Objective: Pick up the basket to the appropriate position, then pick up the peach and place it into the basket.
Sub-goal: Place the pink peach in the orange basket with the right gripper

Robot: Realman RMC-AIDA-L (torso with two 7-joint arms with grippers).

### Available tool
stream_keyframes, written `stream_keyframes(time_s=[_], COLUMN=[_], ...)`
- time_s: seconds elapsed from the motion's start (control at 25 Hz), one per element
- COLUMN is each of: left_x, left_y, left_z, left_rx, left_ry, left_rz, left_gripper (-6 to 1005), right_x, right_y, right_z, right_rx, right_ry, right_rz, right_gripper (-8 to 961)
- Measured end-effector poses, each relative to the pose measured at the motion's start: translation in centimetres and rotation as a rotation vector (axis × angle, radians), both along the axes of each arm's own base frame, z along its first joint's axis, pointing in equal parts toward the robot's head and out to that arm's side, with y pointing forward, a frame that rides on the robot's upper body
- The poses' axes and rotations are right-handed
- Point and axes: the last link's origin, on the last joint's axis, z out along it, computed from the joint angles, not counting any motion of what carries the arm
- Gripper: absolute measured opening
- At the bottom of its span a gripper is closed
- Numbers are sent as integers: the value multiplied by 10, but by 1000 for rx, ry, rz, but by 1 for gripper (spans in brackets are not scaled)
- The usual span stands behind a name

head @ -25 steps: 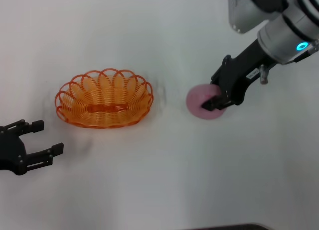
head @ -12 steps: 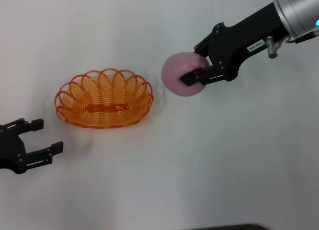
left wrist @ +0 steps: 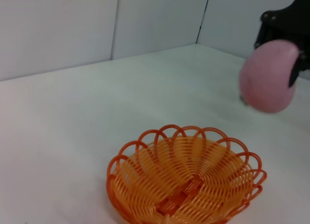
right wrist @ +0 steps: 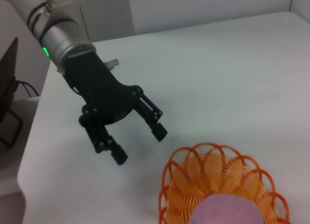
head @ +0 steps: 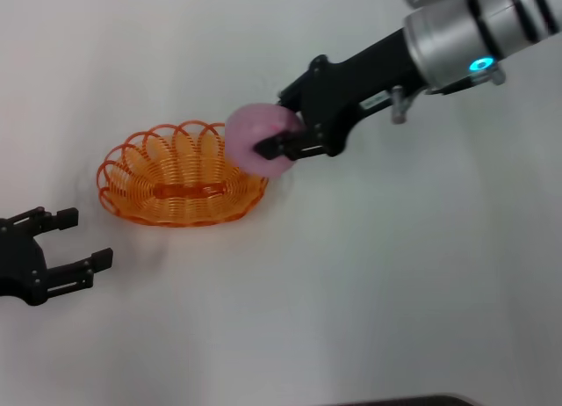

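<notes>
The orange wire basket (head: pixel 167 182) sits on the white table at left of centre; it also shows in the left wrist view (left wrist: pixel 184 185) and the right wrist view (right wrist: pixel 218 178). My right gripper (head: pixel 279 134) is shut on the pink peach (head: pixel 253 141) and holds it in the air over the basket's right rim. The peach also shows in the left wrist view (left wrist: pixel 269 82) and the right wrist view (right wrist: pixel 225 212). My left gripper (head: pixel 75 241) is open and empty, low on the table in front and to the left of the basket; the right wrist view shows it (right wrist: pixel 140 141).
The white table (head: pixel 395 274) spreads around the basket. Walls stand behind it in the left wrist view (left wrist: pixel 63 30). A dark object (right wrist: pixel 7 107) lies off the table's edge in the right wrist view.
My right gripper has lifted the peach off the table and carried it left, to above the basket's right rim. The left gripper and basket have not moved.
</notes>
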Motion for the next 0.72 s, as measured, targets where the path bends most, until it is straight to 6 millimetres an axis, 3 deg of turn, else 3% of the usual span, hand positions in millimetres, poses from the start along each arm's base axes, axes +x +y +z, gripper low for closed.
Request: stream_keyframes(time_s=[0.4, 0.72], left_x=[1, 0], left_y=[0, 0], left_z=[0, 2], left_rx=[-2, 11], left_ry=[-4, -5], left_rz=[-4, 0], left_gripper=[810, 810], right_x=[-12, -2], right_y=[9, 9], right_z=[-28, -44], right_rx=[68, 74], right_ry=[47, 12], right_rz=[17, 7], right_gripper=[328, 328])
